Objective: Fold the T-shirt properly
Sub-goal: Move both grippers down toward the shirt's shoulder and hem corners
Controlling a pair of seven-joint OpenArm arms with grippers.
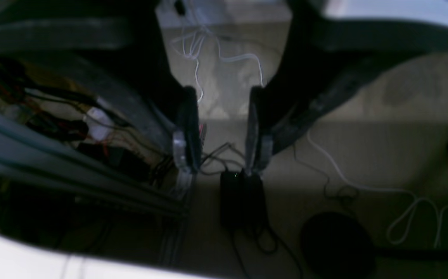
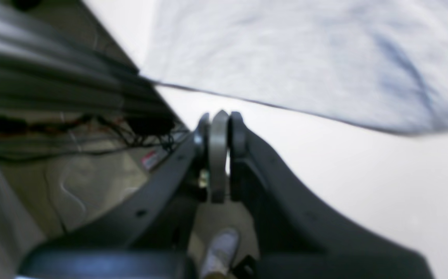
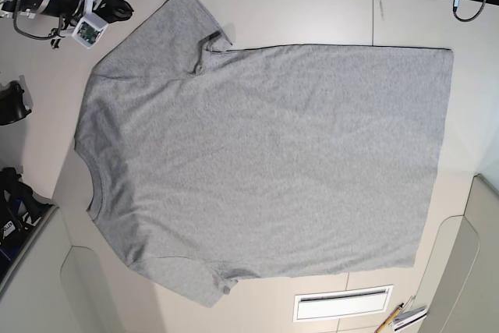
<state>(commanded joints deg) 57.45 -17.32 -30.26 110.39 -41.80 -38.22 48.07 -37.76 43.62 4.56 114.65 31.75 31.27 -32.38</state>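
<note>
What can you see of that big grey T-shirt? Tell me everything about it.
The T-shirt is heather grey, seemingly soft knit cotton, with no lettering showing. It lies spread, unfolded, on the white table. In the base view the curved neck opening faces left and the straight hem right. Both short sleeves stick out, with creases where they meet the body. Neither gripper is seen holding it.

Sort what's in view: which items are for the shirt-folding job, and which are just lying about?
For the job:
- grey T-shirt, spread out on the table
- left pincer, open
- right pincer, shut

Just lying about:
- yellow pencil, near the table's edge
- white cable, on the floor
</note>
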